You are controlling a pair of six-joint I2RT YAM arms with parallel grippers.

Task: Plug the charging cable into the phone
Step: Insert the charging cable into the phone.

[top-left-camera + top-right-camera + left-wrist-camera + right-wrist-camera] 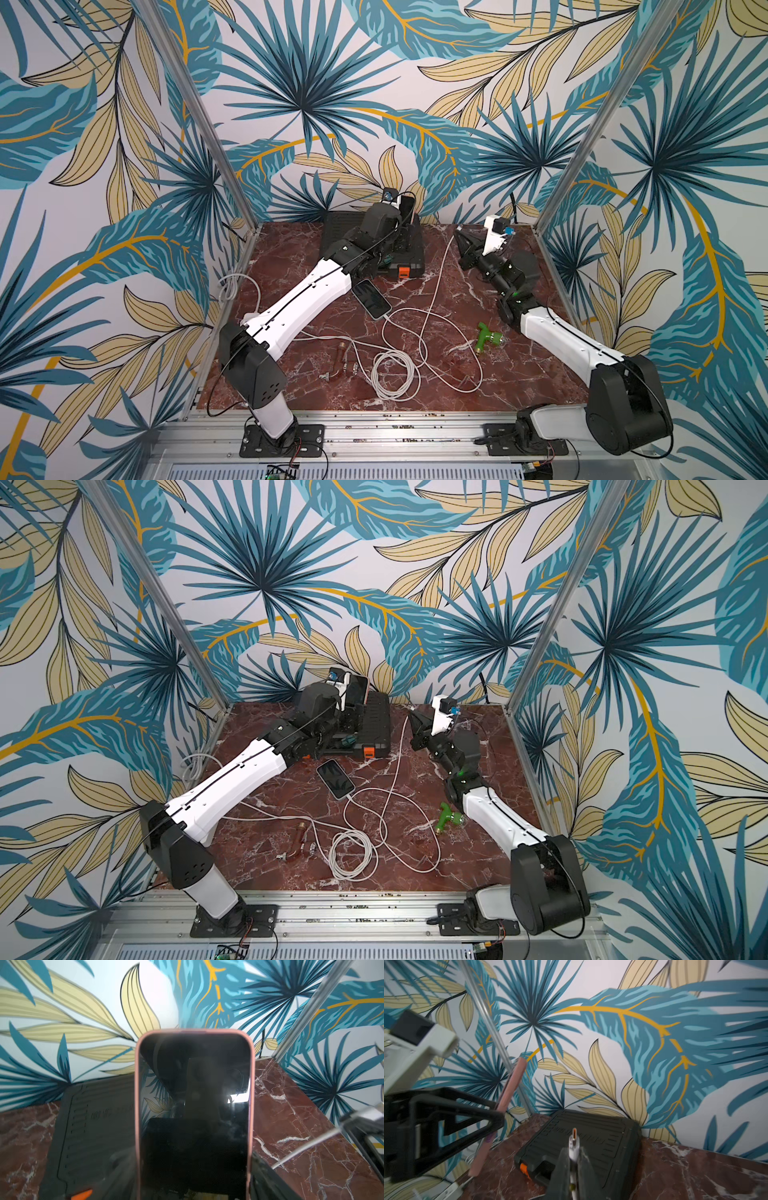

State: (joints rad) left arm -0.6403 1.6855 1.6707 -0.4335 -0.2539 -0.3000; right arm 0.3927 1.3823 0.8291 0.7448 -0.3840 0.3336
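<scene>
Pink rubber edges the phone (194, 1105), which the left jaws clamp by its long sides. It is held upright in the air over the black tool case (409, 257) at the back of the red marble surface (519, 374), and its dark screen faces the left wrist camera.

The right jaws are pinched together on the white charging cable (573, 1153) just behind its metal plug (574, 1134), which sticks out past the fingertips. Plug and phone are near each other but apart; the plug is not in the phone, which stands to the left of it. From the right jaws the cable trails toward the front of the surface and joins loose loops (395, 374).

A second phone (371, 298) lies flat, screen up, near the middle, its far end tucked under the left arm (307, 299); a white cord meets its near end. A green fitting (488, 337) lies just beside the right arm (557, 336).
</scene>
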